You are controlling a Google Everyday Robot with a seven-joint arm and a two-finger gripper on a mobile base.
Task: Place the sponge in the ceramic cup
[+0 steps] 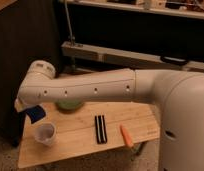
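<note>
Sponge (pixel 36 114), the blue block, shows just under the end of the arm (pixel 90 90) at the table's back-left corner, a little above and left of the ceramic cup (pixel 45 133). The cup stands upright, mouth open, near the left edge of the table (pixel 75 146). The gripper (pixel 27 108) is tucked beneath the arm's end right at the sponge and mostly hidden. It seems to be carrying the block, but I cannot tell how wide it stands or whether it truly has hold. I judge this to be the carry toward the cup. Next, the block must be centred over the narrow mouth and lowered before release. The cup sits close to the table's edge, so a nudge could tip it. The green bowl (pixel 70 105), striped bar (pixel 100 129) and carrot (pixel 127 135) lie well apart to the right, leaving open room.
</note>
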